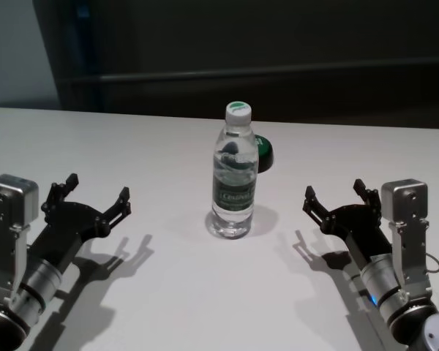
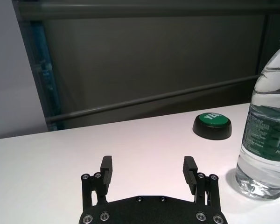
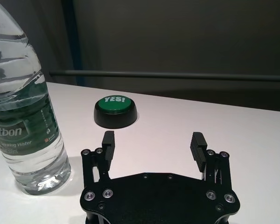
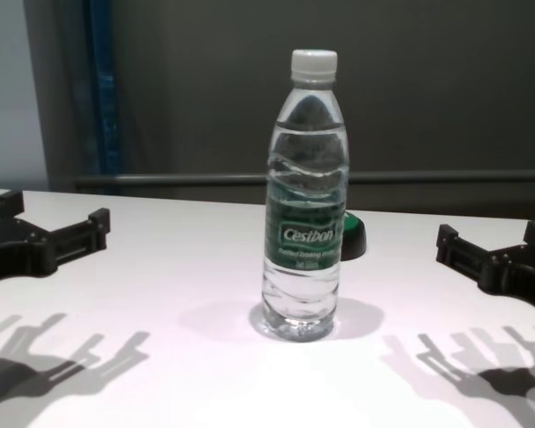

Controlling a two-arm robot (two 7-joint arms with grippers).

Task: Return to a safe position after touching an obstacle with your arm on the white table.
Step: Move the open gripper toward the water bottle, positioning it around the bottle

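My two end effectors, left [image 1: 99, 196] and right [image 1: 335, 196], sit spread open and empty, flanking the bottle [image 1: 234, 172].
It stands capped, upright mid-bench [image 1: 168, 292], holding water; wrist views alone read "YES!" on the button [image 3: 115, 111] behind.

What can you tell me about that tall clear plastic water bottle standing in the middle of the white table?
The tall clear plastic water bottle stands upright near the middle of the white table, white screw cap closed, a dark green Cestbon label around its middle. It looks nearly full of water. Only the table touches it. A small black button with a green top sits just behind it; the left gripper and right gripper sit apart from it, open.
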